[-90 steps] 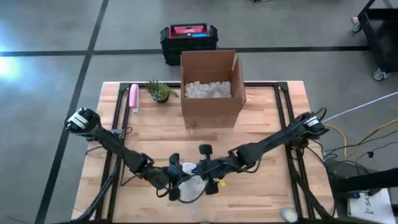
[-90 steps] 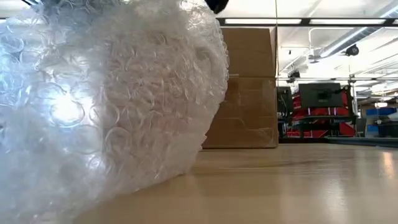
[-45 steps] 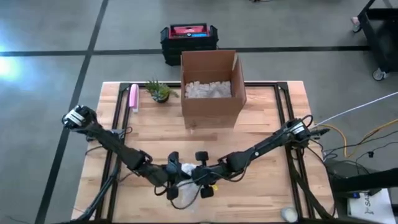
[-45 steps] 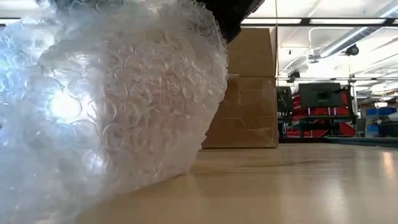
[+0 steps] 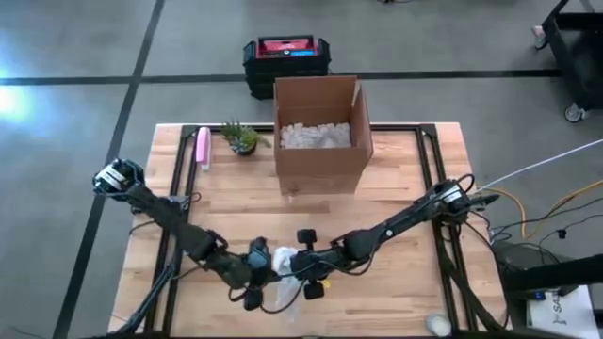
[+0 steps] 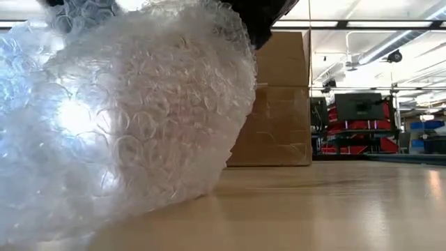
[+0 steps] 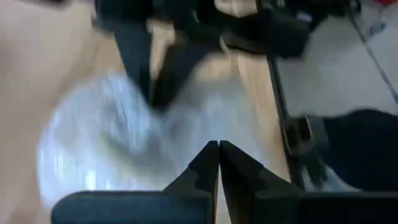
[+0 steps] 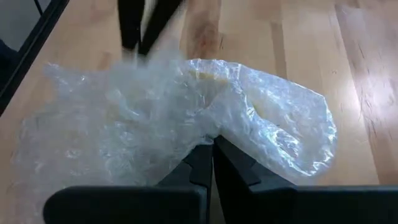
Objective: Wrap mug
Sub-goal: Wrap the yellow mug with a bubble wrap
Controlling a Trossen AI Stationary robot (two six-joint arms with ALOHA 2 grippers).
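Step in hand, by my read: closing the bubble wrap (image 5: 283, 282) round the mug; mug itself hidden inside the bundle, which sits on the desk (image 5: 405, 188) near its front edge, between both arms. Left hand (image 5: 252, 279) at the bundle's left side; fingers (image 7: 202, 168) pressed together w/ no gap, wrap just ahead of the tips; can't tell if any film is pinched. Right hand (image 5: 306, 273) at the bundle's right side; fingers (image 8: 202, 163) closed on a fold of wrap, a loose flap bulging beside it. Next move prob needs that flap drawn over & tucked w/o dragging the bundle. Room: front edge close, little margin there; open wood behind toward the cardboard box (image 5: 320, 132); potted plant (image 5: 240, 137) & pink item (image 5: 202, 147) well apart at back left.
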